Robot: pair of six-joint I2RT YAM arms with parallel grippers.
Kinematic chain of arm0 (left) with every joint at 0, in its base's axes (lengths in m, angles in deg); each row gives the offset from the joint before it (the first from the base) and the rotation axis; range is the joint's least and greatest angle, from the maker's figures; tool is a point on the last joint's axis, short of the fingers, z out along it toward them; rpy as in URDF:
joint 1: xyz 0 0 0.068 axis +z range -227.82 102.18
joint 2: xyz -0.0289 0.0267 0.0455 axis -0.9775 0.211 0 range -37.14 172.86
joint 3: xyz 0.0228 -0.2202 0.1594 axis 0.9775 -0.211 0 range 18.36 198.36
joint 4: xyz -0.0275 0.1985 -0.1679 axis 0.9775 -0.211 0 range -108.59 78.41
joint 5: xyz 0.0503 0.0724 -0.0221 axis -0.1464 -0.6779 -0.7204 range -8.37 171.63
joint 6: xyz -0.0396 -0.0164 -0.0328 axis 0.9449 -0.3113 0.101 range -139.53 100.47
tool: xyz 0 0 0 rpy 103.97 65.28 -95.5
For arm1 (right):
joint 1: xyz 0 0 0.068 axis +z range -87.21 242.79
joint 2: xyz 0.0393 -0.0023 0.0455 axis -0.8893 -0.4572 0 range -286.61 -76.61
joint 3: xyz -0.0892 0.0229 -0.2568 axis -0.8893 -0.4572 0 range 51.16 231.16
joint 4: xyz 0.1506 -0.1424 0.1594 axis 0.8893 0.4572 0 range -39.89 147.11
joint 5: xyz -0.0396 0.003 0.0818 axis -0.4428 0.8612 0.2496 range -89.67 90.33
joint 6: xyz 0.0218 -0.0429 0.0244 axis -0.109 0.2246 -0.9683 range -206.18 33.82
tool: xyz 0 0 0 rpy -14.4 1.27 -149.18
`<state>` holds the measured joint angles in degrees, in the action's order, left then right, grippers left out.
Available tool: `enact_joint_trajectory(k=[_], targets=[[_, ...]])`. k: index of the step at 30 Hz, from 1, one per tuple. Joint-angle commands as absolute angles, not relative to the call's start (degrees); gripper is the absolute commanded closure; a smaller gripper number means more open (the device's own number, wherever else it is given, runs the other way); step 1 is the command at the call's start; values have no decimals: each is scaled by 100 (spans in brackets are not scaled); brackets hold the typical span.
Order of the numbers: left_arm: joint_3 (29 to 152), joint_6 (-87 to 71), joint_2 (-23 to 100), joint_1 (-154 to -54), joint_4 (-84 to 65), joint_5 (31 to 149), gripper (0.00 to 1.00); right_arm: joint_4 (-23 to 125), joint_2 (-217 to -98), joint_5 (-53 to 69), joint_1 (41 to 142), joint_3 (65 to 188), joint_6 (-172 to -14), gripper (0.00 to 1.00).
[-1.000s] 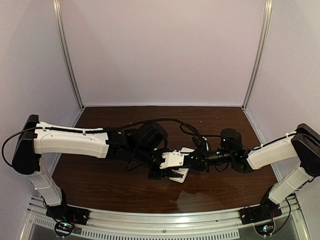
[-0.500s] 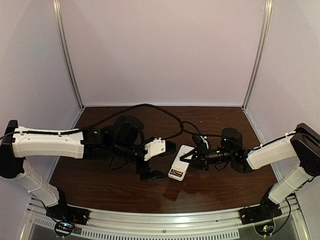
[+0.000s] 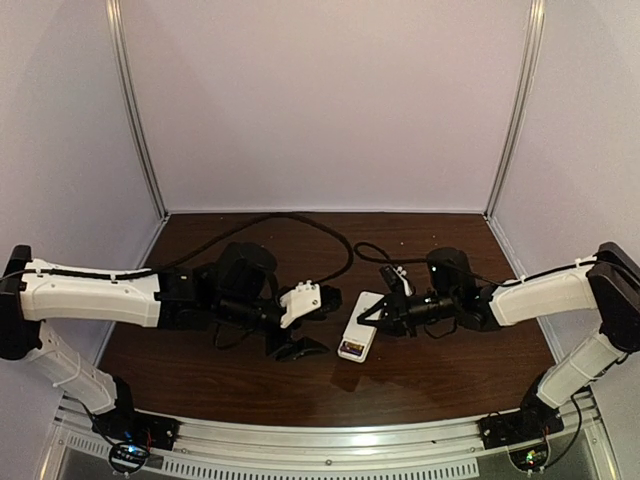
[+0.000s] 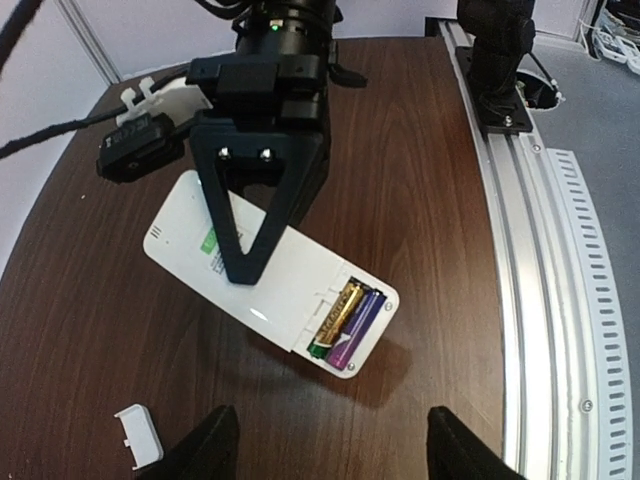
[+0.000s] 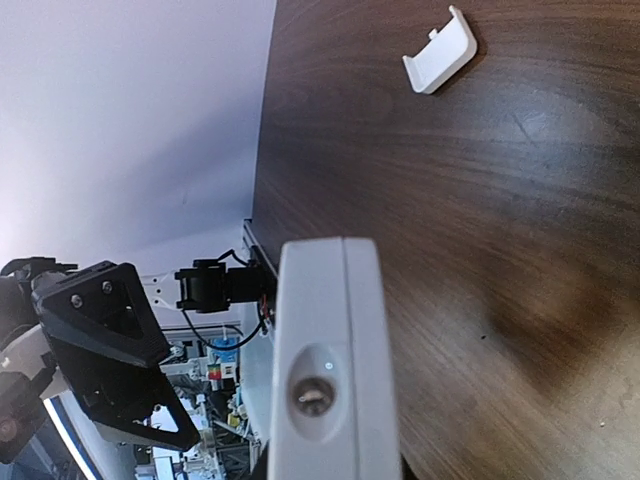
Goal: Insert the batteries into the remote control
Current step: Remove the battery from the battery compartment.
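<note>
Batteries (image 4: 347, 320), one gold and one purplish-blue, lie side by side in the open bay at one end of the remote control (image 4: 270, 285). The handset is on its face with its plain white back up.

The right gripper (image 3: 378, 318) has the remote pinched at its other end. One black finger lies flat across the white back, and the other seems to be tucked underneath, out of my sight. The right wrist view looks straight down the remote's end and shows the body clamped and steady. The battery end points away from that arm and sits low over the tabletop (image 4: 420, 150). I cannot tell whether it rests there or hangs just clear.

The left gripper (image 4: 325, 450) hovers near the battery end with its fingers (image 4: 212, 445) spread wide and nothing between them.

A small white cover (image 4: 139, 435) lies loose on the tabletop just beside the left fingers, apart from the remote.

As I read it, the loading itself looks done, since both cells appear seated. What is left is closing the bay. That means the left fingers go down for the cover, which is thin and flat on the wood and so awkward to pinch. They would then line its tab up with the bay's edge and press or slide it home, with the right fingers bracing the handset against the push.
</note>
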<state>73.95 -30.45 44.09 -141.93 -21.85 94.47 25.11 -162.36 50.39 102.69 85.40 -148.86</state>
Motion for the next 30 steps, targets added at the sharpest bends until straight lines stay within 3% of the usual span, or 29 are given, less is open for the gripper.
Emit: enact_joint_trajectory(k=[1,3,6,7,13,19,30], targets=[[6895,-2474,4406,-14054,-1405,9101,30,4604,-16109,4017,10262,9266,-13211,100],[6582,-2086,4226,-13933,-970,8936,25,5020,-16085,3615,10265,9545,-12802,100],[6042,-1304,3880,-13642,-334,8882,5,5599,-16099,2906,10313,9961,-12203,100],[5871,-1011,3760,-13556,-193,8826,3,5832,-16140,2640,10346,10134,-11960,100],[5397,-420,3267,-13305,-138,8445,3,6539,-16410,1521,10566,10757,-11100,100],[5877,-1646,3792,-13306,-892,8785,3,6736,-16448,1435,10562,10862,-11014,100],[8274,-3074,6317,-13396,-3056,8499,39,6489,-15549,2595,9776,10041,-11340,100]])
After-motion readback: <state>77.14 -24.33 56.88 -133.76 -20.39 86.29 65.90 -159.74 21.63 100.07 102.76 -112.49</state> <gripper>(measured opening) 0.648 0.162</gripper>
